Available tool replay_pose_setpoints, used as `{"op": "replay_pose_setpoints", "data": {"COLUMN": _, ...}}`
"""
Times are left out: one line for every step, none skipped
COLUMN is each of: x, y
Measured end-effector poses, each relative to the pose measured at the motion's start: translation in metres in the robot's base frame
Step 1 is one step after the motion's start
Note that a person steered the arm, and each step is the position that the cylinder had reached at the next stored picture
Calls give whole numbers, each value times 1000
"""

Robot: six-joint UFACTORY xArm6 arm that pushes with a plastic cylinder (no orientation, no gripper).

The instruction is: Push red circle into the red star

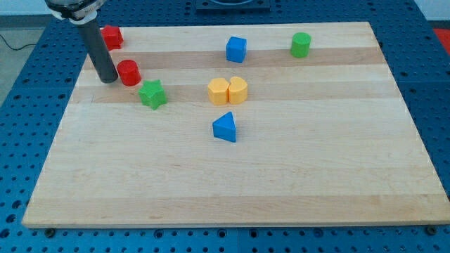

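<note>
no claw here, just my tip (108, 79) touching the left side of the red circle (129, 72) on the counter (295, 176), red star (111, 36) sits up-left, still apart, so the push isn't done

Bright even light, sharp (soft shadows)
</note>
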State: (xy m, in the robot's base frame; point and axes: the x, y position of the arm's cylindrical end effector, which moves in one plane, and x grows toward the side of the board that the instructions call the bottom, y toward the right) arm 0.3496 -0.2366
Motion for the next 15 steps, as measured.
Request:
{"op": "replay_pose_setpoints", "data": {"x": 10, "y": 3}}
{"op": "replay_pose_setpoints", "data": {"x": 16, "y": 4}}
{"op": "replay_pose_setpoints", "data": {"x": 16, "y": 4}}
{"op": "replay_pose_setpoints", "data": {"x": 16, "y": 28}}
{"op": "replay_pose_setpoints", "data": {"x": 15, "y": 52}}
{"op": "replay_pose_setpoints", "data": {"x": 8, "y": 58}}
{"op": "replay_pose_setpoints", "data": {"x": -4, "y": 55}}
{"op": "replay_pose_setpoints", "data": {"x": -33, "y": 47}}
{"op": "replay_pose_setpoints", "data": {"x": -40, "y": 48}}
{"op": "replay_pose_setpoints", "data": {"x": -35, "y": 57}}
{"op": "replay_pose_setpoints", "data": {"x": -40, "y": 57}}
{"op": "replay_pose_setpoints", "data": {"x": -51, "y": 50}}
{"op": "replay_pose_setpoints", "data": {"x": -41, "y": 49}}
{"op": "replay_pose_setpoints", "data": {"x": -31, "y": 34}}
{"op": "replay_pose_setpoints", "data": {"x": -56, "y": 27}}
